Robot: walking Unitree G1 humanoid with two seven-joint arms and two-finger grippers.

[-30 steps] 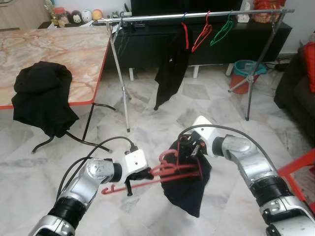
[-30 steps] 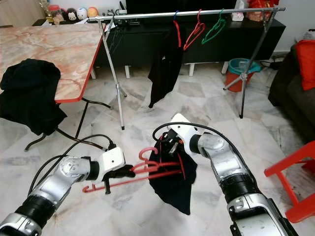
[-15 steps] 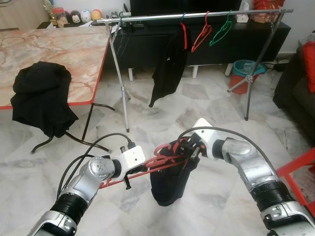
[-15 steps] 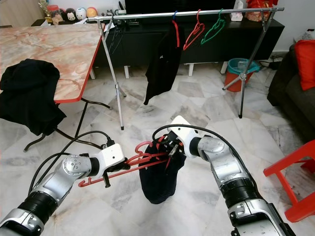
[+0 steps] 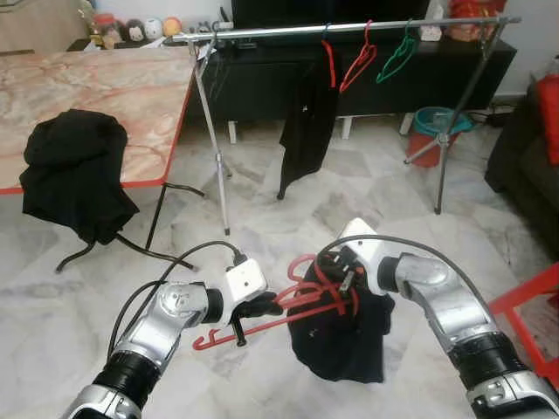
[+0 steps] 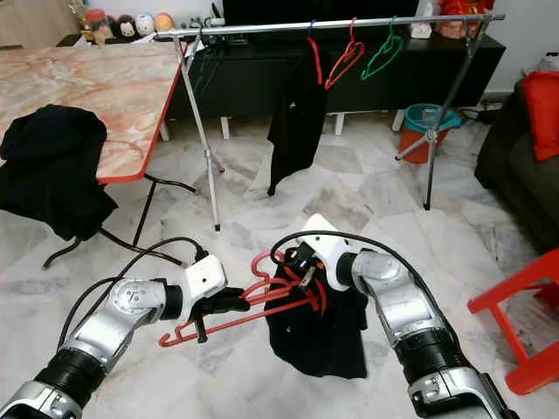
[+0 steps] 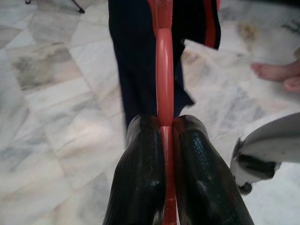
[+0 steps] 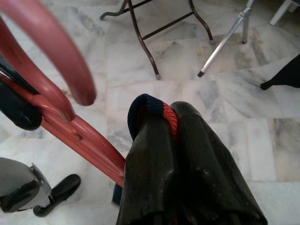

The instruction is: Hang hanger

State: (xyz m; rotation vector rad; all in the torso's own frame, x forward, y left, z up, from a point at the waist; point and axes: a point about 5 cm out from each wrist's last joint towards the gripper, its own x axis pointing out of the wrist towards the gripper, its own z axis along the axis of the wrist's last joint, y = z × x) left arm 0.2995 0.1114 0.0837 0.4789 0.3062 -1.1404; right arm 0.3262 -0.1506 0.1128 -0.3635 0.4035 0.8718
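could lose the dark garment [image 5: 341, 336] off the red hanger [image 5: 293, 301] before the rail [image 5: 349, 29]: draped loosely and bunched toward 3 o'clock, hem drooping low near the floor [image 5: 262, 183]. likely to slide if the hanger tilts during the lift. could also twist, since the left gripper [image 7: 161, 136] clamps only the thin bar, jaws tight together on it, while the right gripper [image 8: 171, 126] pinches the ribbed navy-and-red collar, jaws closed on cloth, not on plastic. hook might foul the black cable looping over the right wrist.

hanger held low in front of the body, between both arms, at about 6 o'clock from the rail and well apart from it. smooth glossy plastic, round in section, curved hook. garment soft, matte, limp. rail shiny metal on splayed legs, carrying red and green hangers and a hung black garment. polished marble floor; pink marbled surface [image 5: 105, 96] at 10 o'clock with a heap of black cloth [image 5: 74, 170] on its edge.
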